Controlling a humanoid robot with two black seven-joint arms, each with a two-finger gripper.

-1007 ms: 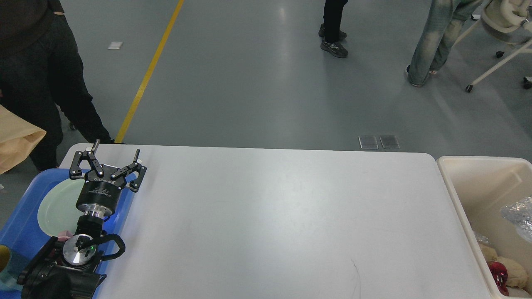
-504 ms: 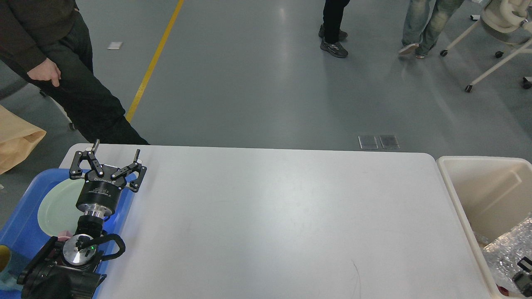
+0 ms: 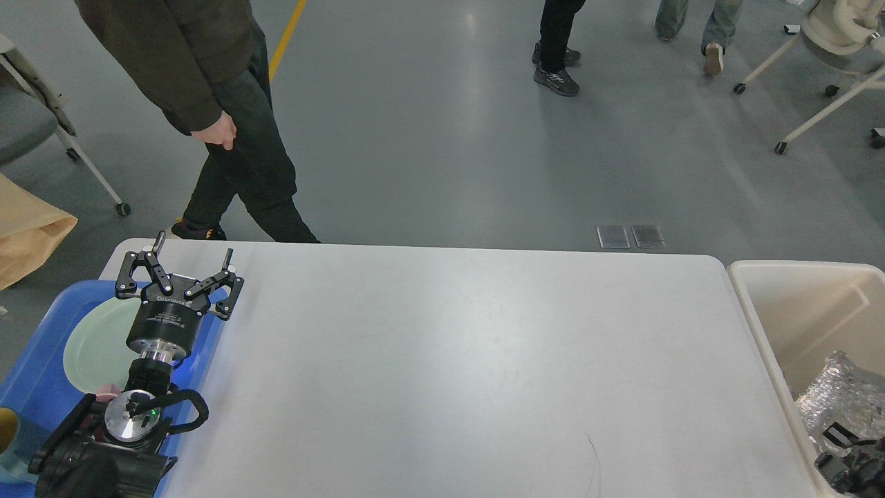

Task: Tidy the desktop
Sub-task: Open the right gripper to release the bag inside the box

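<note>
Two grippers show: left gripper (image 3: pixel 191 257) hangs over the blue tray (image 3: pixel 41 387) and pale plate (image 3: pixel 97 346), fingers spread wide, holding nothing. Desktop (image 3: pixel 456 366) stretches rightward from it, long axis left-right. Right gripper (image 3: pixel 850 460) sits low in the cream bin (image 3: pixel 795 304) by crinkled foil (image 3: pixel 840 394); its opening can't be told.

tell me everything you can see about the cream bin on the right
The cream bin looks like smooth plastic, rectangular with rounded corners and a thick rolled rim. It stands upright right beside the right end of the desktop, cut off by the picture's right and lower edges. Its far half shows bare inner walls. Low in the near part lies crumpled silvery foil or film, and the right gripper, a dark shape, reaches in just below it; whether it touches the foil is unclear.
</note>
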